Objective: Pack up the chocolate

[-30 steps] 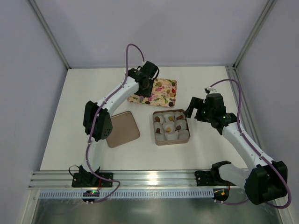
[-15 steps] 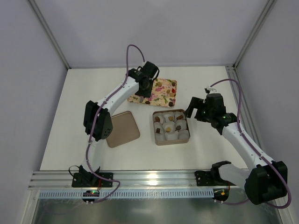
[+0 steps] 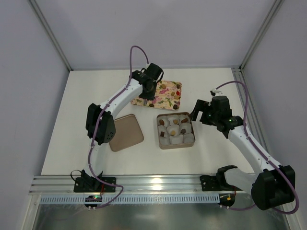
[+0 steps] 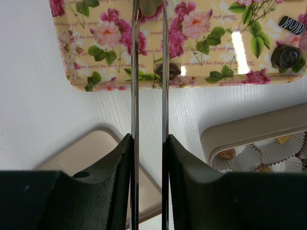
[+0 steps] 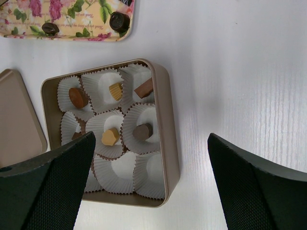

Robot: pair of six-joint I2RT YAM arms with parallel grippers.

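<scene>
Chocolate, one tan piece, sits between your left claw's narrowed blades for lifting, grip unclear; your right claw hangs spread, leaving the tin reachable.

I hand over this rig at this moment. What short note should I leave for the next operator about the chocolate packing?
Left end effector: over the floral tray, jaws narrow around a tan piece; whether it is firmly gripped cannot be told.
Right end effector: open wide, empty, above the box.
Done: at least five chocolates sit in paper cups inside the box. The lid lies on the table beside it.
Left: several pieces wait on the tray, and at least two cups in the box are empty.
</scene>
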